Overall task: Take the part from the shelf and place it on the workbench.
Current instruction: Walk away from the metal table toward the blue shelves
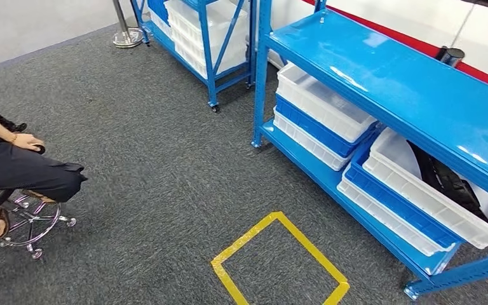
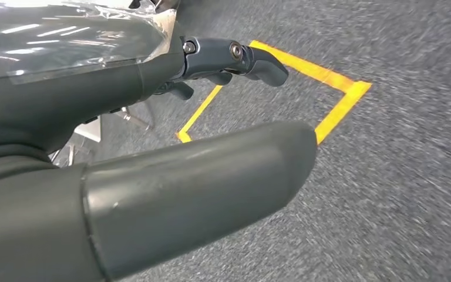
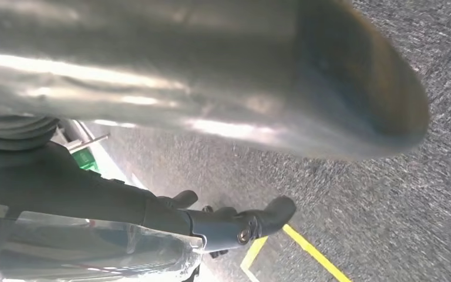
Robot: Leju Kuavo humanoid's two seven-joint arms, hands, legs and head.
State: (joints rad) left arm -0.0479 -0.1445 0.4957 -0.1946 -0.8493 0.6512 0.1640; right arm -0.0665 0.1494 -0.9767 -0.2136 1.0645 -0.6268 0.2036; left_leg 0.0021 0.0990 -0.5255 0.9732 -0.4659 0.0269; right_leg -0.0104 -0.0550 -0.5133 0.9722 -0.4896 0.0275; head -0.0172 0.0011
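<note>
While the head view looks down over grey, short-pile carpet (image 1: 152,184), a glossy blue metal shelf (image 1: 413,95) runs along the right side. Its flat top board reflects the light. On its lower board sit rectangular plastic bins, white ones nested with blue. The nearer white bin (image 1: 419,184) holds the part (image 1: 445,178): a black, elongated, dull-surfaced item lying slanted against the bin wall, with its far end hidden under the top board. Exact shape cannot be told. A further stack of bins (image 1: 321,117) sits beside it on the same board.

A square outline of yellow tape (image 1: 279,260) is stuck to the carpet in front of the shelf. A second blue rack (image 1: 197,38) with white bins stands further back. At the left edge a person (image 1: 19,165) in dark trousers sits on a chrome-based stool (image 1: 32,225).

Left wrist view: the left hand (image 2: 152,147) hangs above the carpet, with a smooth thick grey thumb and darker fingers (image 2: 235,59) loosely extended, nothing between them. Right wrist view: the right hand (image 3: 223,176) likewise hangs with thumb and dark fingers (image 3: 246,223) apart, holding nothing.
</note>
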